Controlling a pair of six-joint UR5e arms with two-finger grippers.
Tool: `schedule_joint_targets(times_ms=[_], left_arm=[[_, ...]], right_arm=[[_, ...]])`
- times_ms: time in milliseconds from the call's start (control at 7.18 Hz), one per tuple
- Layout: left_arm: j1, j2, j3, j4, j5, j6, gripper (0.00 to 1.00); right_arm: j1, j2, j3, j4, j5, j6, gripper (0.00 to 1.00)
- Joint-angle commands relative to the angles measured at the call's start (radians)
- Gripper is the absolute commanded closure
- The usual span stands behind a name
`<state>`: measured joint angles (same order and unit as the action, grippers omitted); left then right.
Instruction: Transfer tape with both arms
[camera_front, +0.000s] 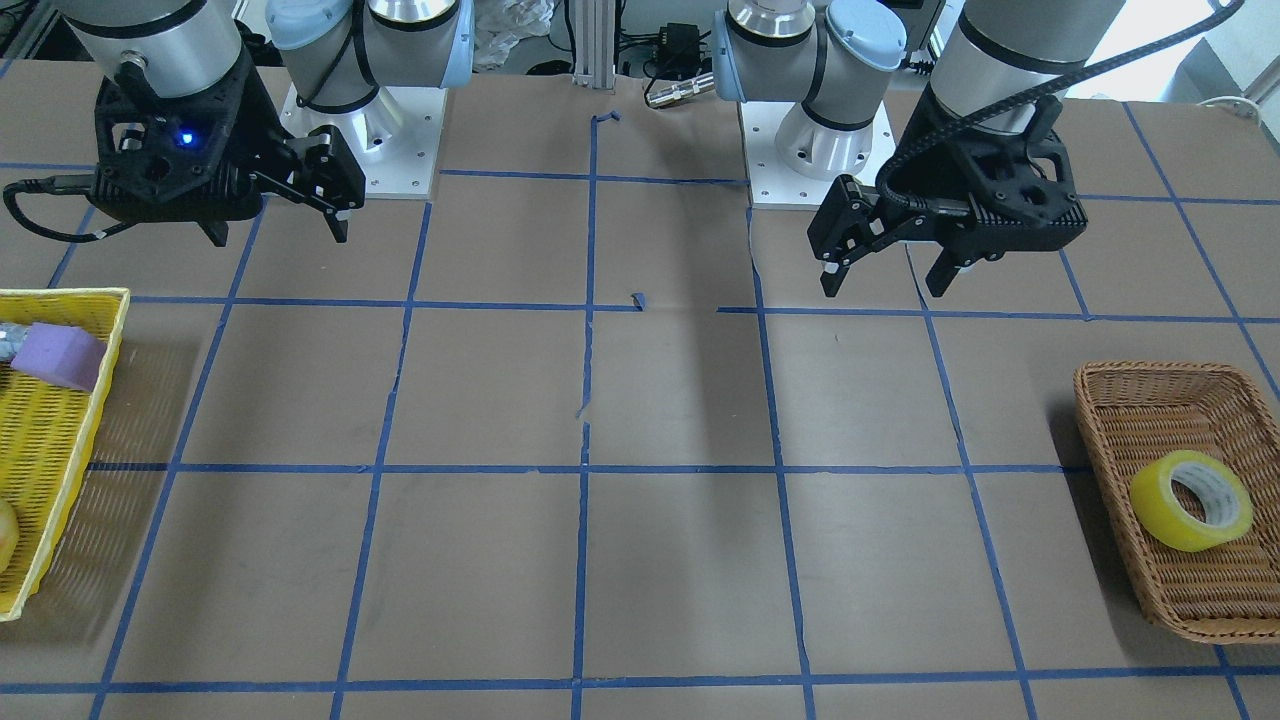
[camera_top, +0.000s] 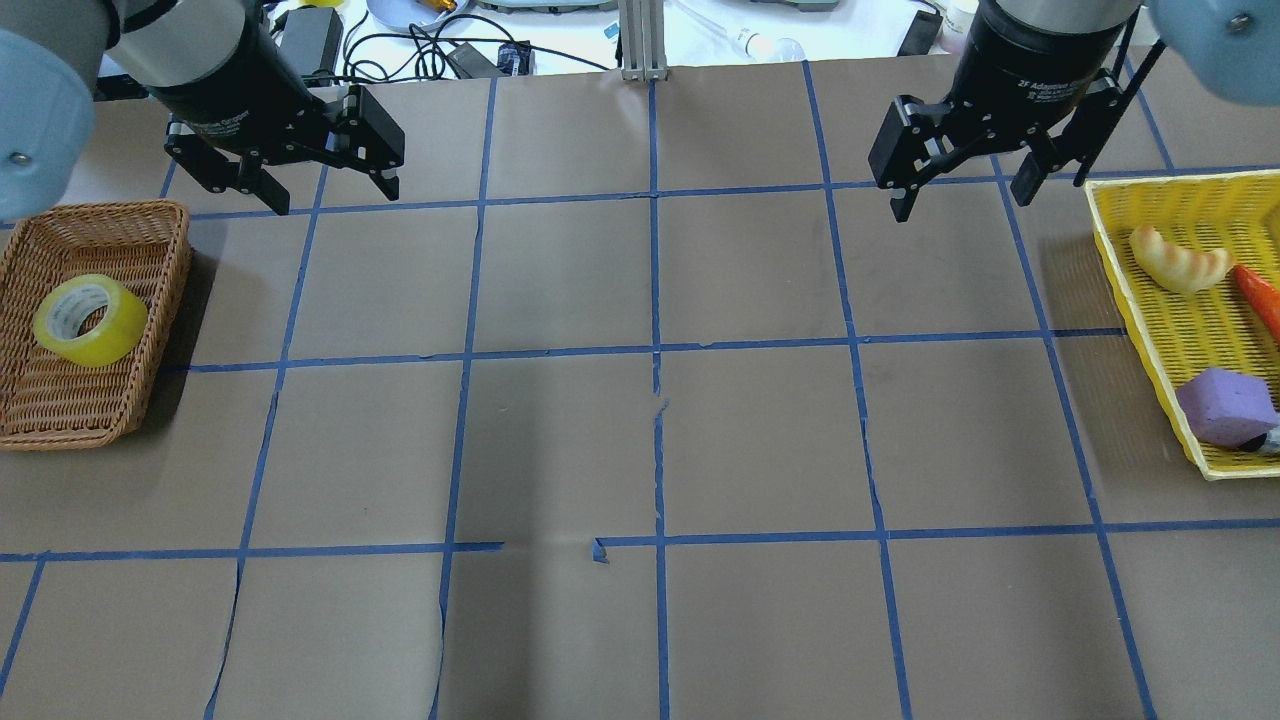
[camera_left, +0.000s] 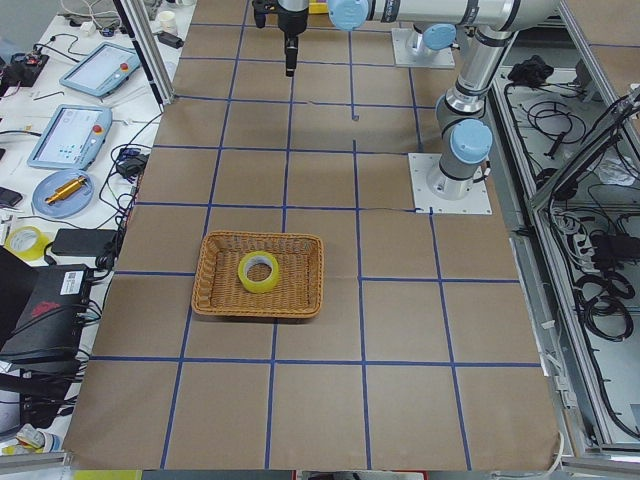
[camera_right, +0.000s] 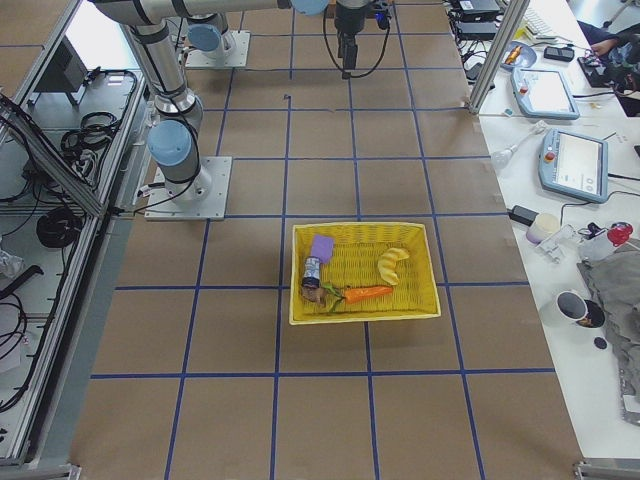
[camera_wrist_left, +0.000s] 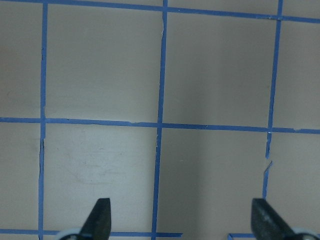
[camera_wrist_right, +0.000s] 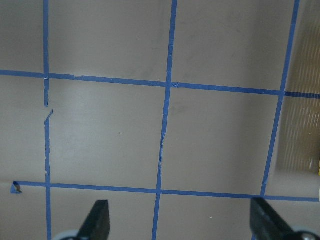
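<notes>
The yellow tape roll (camera_front: 1192, 500) with a white core lies in a brown wicker basket (camera_front: 1100, 382) at the table's end on my left side. It also shows in the overhead view (camera_top: 90, 320) and the exterior left view (camera_left: 258, 272). My left gripper (camera_top: 332, 197) hangs open and empty above the table, apart from the basket and towards the centre. It also shows in the front view (camera_front: 885, 290) and in its wrist view (camera_wrist_left: 180, 212). My right gripper (camera_top: 960, 205) hangs open and empty on the other side, seen also in the front view (camera_front: 278, 238).
A yellow basket (camera_top: 1180, 180) at the right end holds a purple sponge block (camera_top: 1225, 405), a bread piece (camera_top: 1178, 262) and a carrot. Blue tape lines form a grid on the brown table. Both arm bases stand at the robot's edge.
</notes>
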<state>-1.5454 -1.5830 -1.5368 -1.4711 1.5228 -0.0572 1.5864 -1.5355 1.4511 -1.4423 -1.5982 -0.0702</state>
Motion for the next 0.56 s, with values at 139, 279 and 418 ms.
schedule_joint_targets(times_ms=[139, 279, 418], left_arm=[[-0.002, 0.018, -0.005, 0.005, 0.138, -0.007, 0.00], [-0.004, 0.012, -0.005, 0.006, 0.125, -0.012, 0.00], [-0.004, 0.011, -0.005, 0.008, 0.105, -0.012, 0.00]], right_arm=[[0.001, 0.000, 0.000, -0.001, 0.001, 0.001, 0.00], [0.001, 0.000, 0.000, 0.000, 0.000, 0.001, 0.00], [0.000, 0.000, 0.000, 0.000, 0.000, 0.001, 0.00]])
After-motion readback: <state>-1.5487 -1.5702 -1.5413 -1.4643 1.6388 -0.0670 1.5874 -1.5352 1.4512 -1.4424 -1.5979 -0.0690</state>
